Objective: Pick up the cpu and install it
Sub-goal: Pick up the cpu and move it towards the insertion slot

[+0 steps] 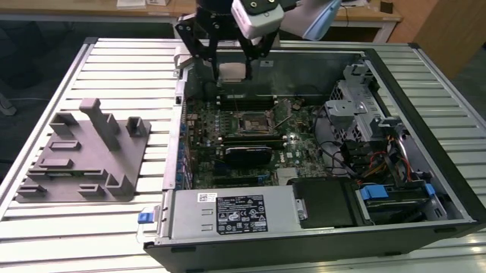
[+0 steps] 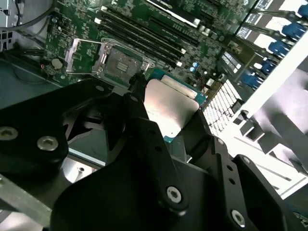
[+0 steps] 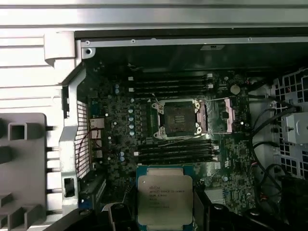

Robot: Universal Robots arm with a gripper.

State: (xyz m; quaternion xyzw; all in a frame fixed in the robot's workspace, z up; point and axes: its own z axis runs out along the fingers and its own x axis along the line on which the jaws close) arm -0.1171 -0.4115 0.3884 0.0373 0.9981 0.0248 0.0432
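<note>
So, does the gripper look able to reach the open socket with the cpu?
Probably yes: the gripper holds the cpu above the open case, and the socket lies uncovered, nothing seen over it.

Black pincer (image 1: 231, 68), silver screws (image 2: 173, 194), white wrist housing (image 1: 258, 17)

A pale, slatted metal table (image 1: 122, 74) carries two things. An open computer case (image 1: 319, 245) lies on its side, its interior facing up. Just beside the case, on the exterior view's left and not touching it, a grey plastic tray (image 1: 83, 162) with upright posts sits flat on the slats.
</note>
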